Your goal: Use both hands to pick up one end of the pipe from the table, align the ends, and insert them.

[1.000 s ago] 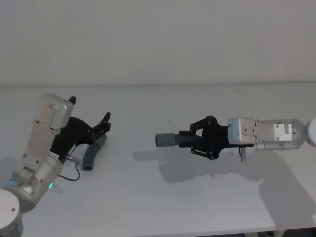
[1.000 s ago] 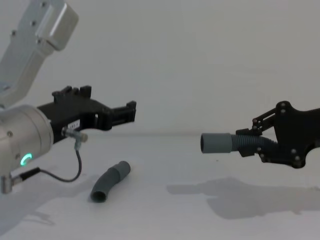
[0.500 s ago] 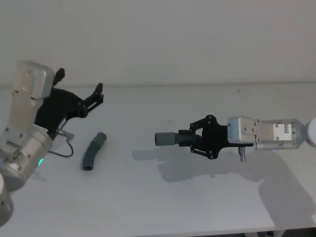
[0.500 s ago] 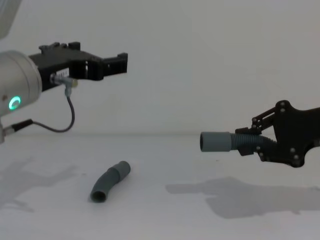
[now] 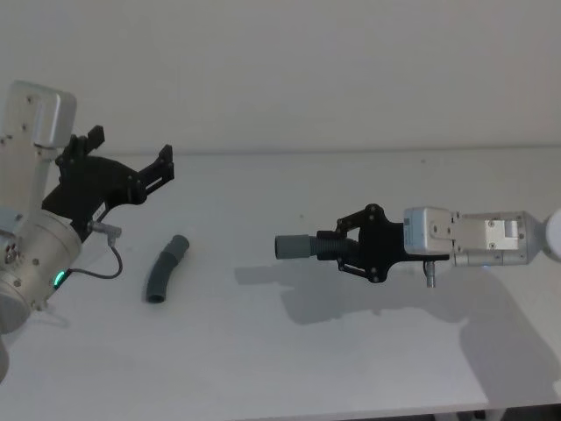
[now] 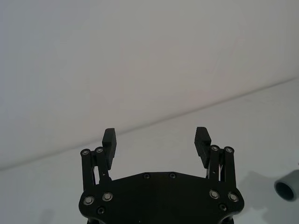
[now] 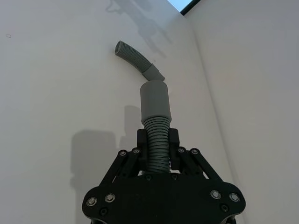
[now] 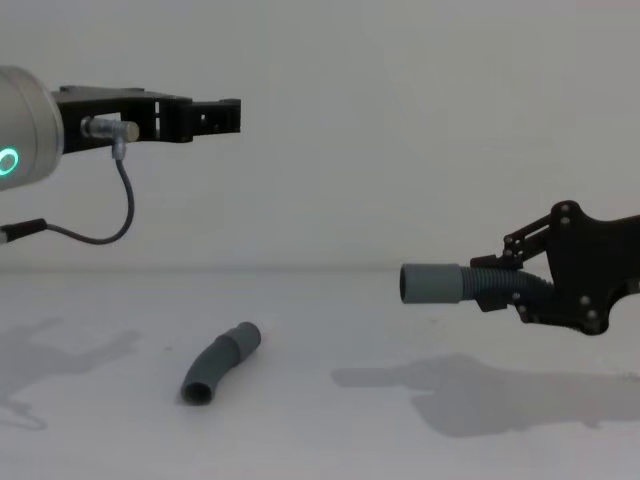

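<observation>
Right claw clamped on ribbed dark-grey curved hose piece, mid-frame, clear of white tabletop. Matching hose piece lies left of centre. Left claw apart, upper left. Judged light, bendy: grip ribbing behind smooth cuff.

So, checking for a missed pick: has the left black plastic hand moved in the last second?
Yes. The left black plastic hand has risen well above the curved dark-grey ribbed hose piece lying on the white table.

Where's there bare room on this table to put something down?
The table's near strip is bare, as is the gap between the loose hose piece and the held hose piece in the right gripper. Tightest at left, by the open left gripper.
</observation>
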### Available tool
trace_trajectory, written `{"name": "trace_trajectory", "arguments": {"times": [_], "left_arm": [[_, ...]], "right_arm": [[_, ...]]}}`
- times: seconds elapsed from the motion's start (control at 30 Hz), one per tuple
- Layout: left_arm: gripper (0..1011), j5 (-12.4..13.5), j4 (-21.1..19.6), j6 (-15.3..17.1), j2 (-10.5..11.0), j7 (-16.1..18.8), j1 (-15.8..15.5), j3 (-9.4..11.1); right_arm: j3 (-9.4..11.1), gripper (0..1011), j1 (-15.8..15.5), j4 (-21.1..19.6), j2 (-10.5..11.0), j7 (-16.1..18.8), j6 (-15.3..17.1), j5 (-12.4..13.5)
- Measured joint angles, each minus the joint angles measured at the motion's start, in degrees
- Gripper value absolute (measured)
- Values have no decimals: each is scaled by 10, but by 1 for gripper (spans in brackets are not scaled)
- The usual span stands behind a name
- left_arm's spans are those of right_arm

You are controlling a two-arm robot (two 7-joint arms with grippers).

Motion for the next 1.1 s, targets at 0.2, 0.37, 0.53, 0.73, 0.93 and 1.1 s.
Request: {"name": "trace_trajectory", "arguments": {"times": [0.2,0.37,0.53,0.73,0.93,1.1], "left_arm": [[1001,-21,-10,48,-1,-5,1,-9],[1001,-34,-14,82,3,-16,1,-12],[1001,-44,-14,110,10,-30,-1,-12],[1001,-50,-8,140,19,-48,-7,-8],[1002,-50,6,154,24,-63,-17,-2],[1001,-48,20,160,26,-73,-25,4]], "right_arm": [[0,233,0,0,0,0,0,0],[0,233,0,0,0,-1,0,0],[0,233,0,0,0,-1,0,0],[0,233,0,0,0,-1,0,0],[0,233,0,0,0,-1,0,0],[0,233,0,0,0,0,0,0]]}}
